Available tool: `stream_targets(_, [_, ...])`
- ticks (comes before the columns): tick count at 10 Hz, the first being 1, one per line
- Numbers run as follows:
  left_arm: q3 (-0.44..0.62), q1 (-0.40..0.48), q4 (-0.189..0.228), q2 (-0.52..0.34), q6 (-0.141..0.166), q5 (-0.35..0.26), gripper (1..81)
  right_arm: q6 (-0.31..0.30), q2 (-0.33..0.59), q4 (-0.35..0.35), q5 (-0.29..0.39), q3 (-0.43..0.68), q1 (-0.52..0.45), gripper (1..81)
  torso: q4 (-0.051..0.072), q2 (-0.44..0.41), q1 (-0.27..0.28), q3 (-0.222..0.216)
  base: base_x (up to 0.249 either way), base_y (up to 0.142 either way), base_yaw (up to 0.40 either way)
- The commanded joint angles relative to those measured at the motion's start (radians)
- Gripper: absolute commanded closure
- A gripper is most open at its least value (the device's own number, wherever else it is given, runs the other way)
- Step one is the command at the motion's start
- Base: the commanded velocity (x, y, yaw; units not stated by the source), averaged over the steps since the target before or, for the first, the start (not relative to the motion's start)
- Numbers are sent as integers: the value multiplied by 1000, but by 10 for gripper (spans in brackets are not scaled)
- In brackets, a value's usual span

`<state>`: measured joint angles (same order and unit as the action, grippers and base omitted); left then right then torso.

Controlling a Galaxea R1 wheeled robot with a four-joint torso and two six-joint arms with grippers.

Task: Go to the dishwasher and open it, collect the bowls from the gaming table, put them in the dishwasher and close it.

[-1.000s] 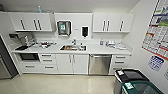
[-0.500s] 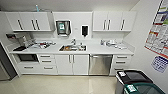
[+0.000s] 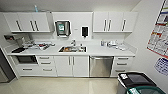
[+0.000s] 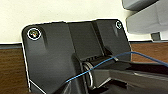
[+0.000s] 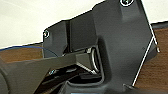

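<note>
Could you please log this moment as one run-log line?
phase: facing kitchenette | dishwasher: shut, right of sink | bins: lower right

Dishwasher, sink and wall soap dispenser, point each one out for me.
dishwasher (image 3: 101, 66): head view, middle of its steel door.
sink (image 3: 72, 49): head view, middle of the basin.
soap dispenser (image 3: 85, 31): head view, middle of its dark body.

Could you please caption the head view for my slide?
Kitchenette wall: closed dishwasher under the white counter, right of the sink.

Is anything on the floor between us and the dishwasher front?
Nothing visible blocks it. The dishwasher stands shut under the counter with bare floor before it. Two bins sit off to its right, by the wall.
</note>
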<state>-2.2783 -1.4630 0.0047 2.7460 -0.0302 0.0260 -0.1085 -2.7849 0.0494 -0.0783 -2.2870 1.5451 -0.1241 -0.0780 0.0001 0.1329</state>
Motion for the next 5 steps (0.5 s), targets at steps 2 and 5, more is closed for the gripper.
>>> stream_targets(2, [13,49,0,-18,-5,-52,10,1,11,12,52,17,-44,10,0,0,0,0,107,0,0])
stream_targets(5, [13,48,0,-20,-5,-52,10,1,11,12,52,17,-44,10,0,0,0,0,107,0,0])
